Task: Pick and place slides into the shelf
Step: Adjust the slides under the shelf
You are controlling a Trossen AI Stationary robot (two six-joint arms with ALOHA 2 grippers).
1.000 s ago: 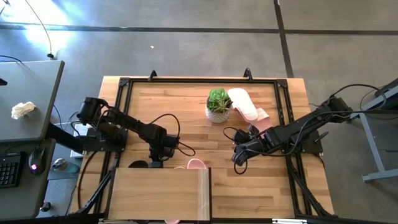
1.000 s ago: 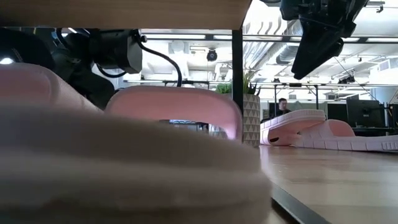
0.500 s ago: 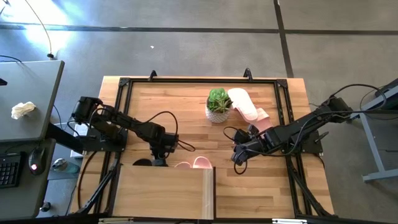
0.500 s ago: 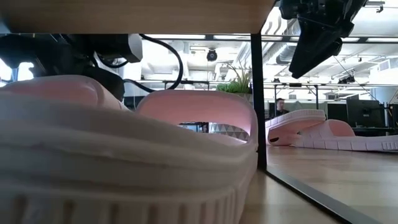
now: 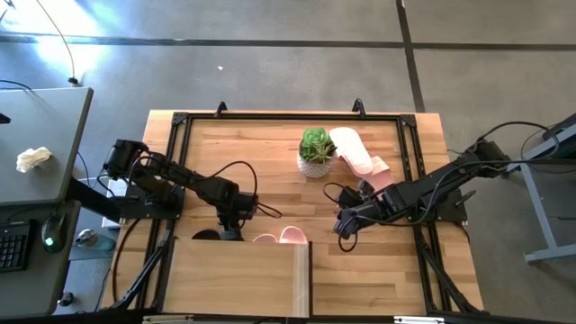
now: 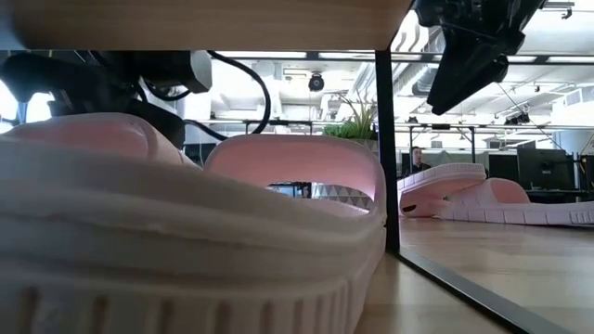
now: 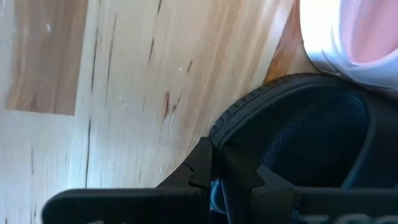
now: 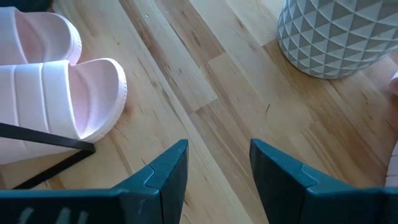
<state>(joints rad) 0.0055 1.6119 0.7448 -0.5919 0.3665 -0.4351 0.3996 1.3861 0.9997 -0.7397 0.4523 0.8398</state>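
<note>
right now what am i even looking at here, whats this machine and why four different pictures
It is a robot with two dark arms at a wooden table, each ending in a two-finger gripper. One picture looks straight down, one looks level from the tabletop, and two come from cameras on the arms' wrists.

On the table are a potted plant, two pink slides beside it, and a low shelf at the near edge, with two more pink slides poking out from under it.

The left gripper is at the shelf's edge, shut next to a black slide. The right gripper hangs open above bare wood, holding nothing.
</note>
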